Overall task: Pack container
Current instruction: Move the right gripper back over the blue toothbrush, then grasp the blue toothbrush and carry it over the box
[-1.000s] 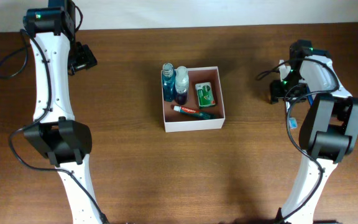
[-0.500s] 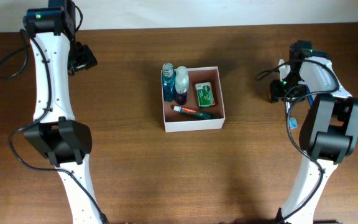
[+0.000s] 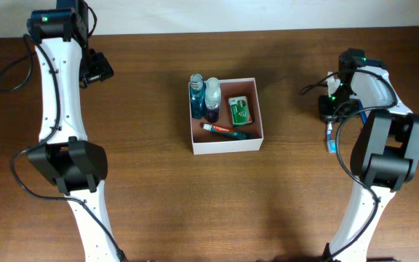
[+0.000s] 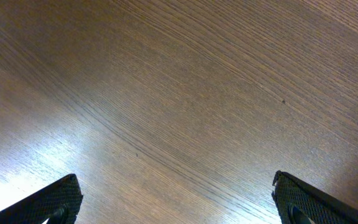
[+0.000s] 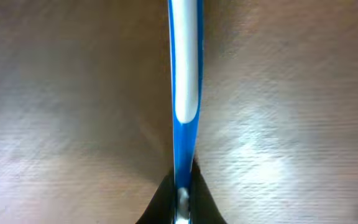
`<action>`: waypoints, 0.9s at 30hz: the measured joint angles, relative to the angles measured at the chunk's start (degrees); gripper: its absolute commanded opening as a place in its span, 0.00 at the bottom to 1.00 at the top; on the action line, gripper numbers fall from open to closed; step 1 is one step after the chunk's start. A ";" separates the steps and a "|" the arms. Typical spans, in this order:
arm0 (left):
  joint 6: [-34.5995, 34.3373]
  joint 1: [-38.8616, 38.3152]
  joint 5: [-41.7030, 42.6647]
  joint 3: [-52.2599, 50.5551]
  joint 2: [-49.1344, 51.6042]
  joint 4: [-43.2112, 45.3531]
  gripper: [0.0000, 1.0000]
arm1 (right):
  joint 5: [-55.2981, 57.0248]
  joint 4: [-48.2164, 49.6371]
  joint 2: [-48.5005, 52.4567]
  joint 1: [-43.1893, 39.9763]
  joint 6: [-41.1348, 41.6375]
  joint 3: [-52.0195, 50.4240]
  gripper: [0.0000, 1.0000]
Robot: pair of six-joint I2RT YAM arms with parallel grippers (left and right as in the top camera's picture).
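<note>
The container (image 3: 228, 143), a shallow square box with white walls and a reddish-brown inside, sits mid-table. It holds two bottles (image 3: 204, 98), a green packet (image 3: 240, 111) and a toothpaste tube (image 3: 224, 130). At the right, my right gripper (image 3: 329, 115) is shut on a blue and white toothbrush (image 3: 331, 138). In the right wrist view the toothbrush handle (image 5: 185, 74) runs straight up from the pinching jaws of the right gripper (image 5: 182, 193), over bare wood. My left gripper (image 3: 97, 68) is far left. In its wrist view the left gripper (image 4: 179, 205) stands wide open over bare wood.
The wooden table (image 3: 158, 196) stretches around the box. The right arm's base (image 3: 388, 156) and the left arm's base (image 3: 68, 167) stand at either side. The table's far edge meets a pale wall behind both arms.
My right gripper has closed onto the toothbrush, and the brush's blue end has shifted slightly left beneath it. The left arm and the box contents have not moved.
</note>
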 measured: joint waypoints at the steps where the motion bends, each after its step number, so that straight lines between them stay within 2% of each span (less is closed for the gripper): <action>1: 0.00 0.00 0.00 0.00 0.00 -0.02 0.99 | -1.55 -1.46 0.09 0.00 0.09 0.50 0.04; 7: 0.00 0.00 -0.02 0.00 0.00 0.00 0.99 | -12.96 -9.14 0.63 0.00 0.44 8.81 0.04; 13: 0.00 0.00 0.00 0.00 0.00 0.00 0.99 | -33.03 -22.49 0.63 0.28 0.94 24.09 0.04; 16: 0.00 0.00 0.00 0.00 0.00 -0.02 0.99 | -39.50 -27.54 0.63 1.44 0.96 29.38 0.04; 27: 0.00 0.00 0.00 0.00 0.00 0.00 0.99 | -42.97 -27.50 0.63 17.07 1.53 31.26 0.04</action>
